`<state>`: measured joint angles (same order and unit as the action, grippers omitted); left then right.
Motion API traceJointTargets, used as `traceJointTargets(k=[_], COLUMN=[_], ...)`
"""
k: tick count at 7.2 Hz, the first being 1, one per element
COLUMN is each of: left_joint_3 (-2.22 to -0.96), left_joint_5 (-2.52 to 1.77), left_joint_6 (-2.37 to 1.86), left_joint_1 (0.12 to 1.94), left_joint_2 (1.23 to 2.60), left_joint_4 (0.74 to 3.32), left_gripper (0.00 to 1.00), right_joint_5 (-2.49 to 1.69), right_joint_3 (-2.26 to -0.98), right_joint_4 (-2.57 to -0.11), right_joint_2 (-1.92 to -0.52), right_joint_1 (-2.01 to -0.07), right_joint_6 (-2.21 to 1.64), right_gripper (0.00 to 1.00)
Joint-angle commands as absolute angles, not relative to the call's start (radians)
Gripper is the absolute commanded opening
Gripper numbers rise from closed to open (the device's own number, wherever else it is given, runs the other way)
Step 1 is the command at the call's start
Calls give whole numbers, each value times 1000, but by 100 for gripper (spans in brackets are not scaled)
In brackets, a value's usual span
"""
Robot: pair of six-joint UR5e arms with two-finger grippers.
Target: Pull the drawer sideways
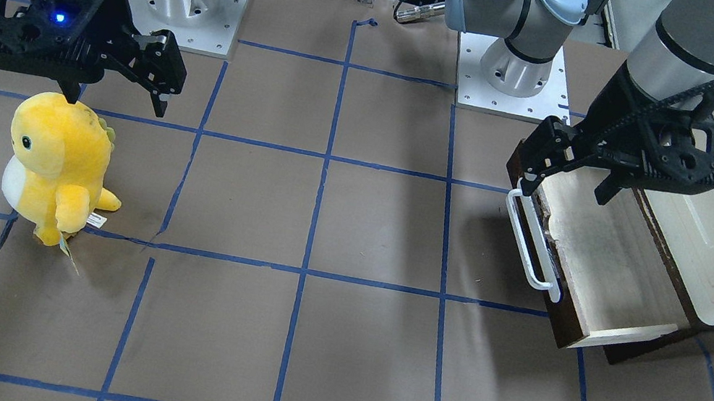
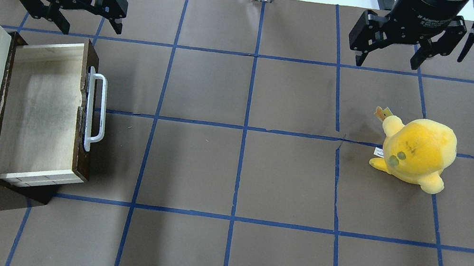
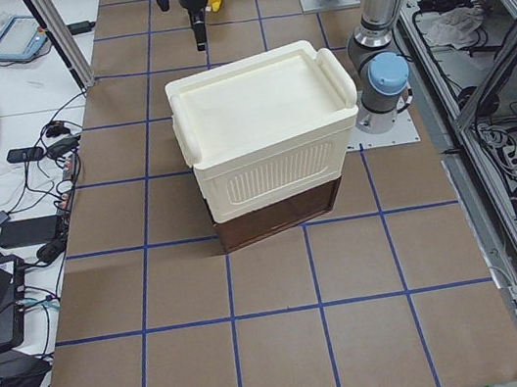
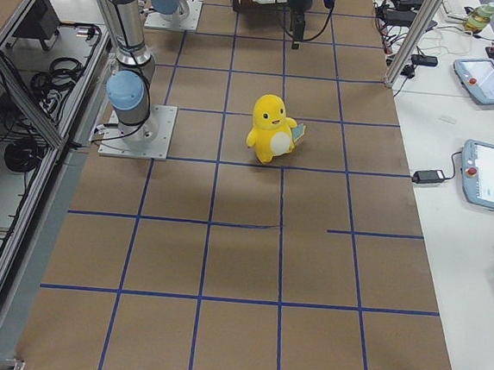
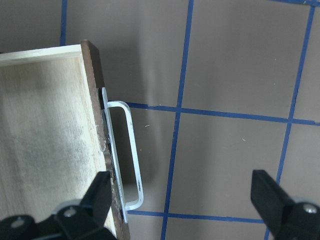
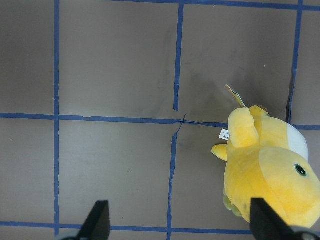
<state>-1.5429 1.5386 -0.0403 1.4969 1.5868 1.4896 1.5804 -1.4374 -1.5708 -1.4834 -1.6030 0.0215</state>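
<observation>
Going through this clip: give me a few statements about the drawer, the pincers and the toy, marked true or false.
1. The drawer is open and its pale interior shows. True.
2. The left pincer is shut on the white handle. False: it is open and grips nothing.
3. The yellow plush toy lies in the drawer. False: it stands on the table, far from the drawer.
4. The right pincer is open and empty. True.
5. A cream-white box sits on the dark cabinet. True.
</observation>
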Motion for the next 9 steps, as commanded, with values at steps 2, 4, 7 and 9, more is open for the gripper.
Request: traceJointTargets(k=[2, 4, 7, 9], left_joint_3=[-1551, -1554, -1555, -1557], left_joint_5=[1540, 1540, 1540, 1540], left_joint_6=[-16, -15, -21, -21], left_joint_1=[1508, 1514, 1534, 1536], left_joint_2=[1580, 1574, 1574, 1574], left_joint_4=[1496, 1497, 1497, 1497], left_gripper=[100, 100, 100, 100], right_joint_5=[1582, 1582, 1582, 1582], right_joint_3=[-1437, -1437, -1437, -1437], right_joint_4=[-1571, -1571, -1571, -1571], right_joint_2=[-1483, -1483, -1483, -1483], right_joint_1=[-1603, -1603, -1603, -1603], right_joint_6=[23, 21, 21, 21], right_gripper=[100, 100, 100, 100])
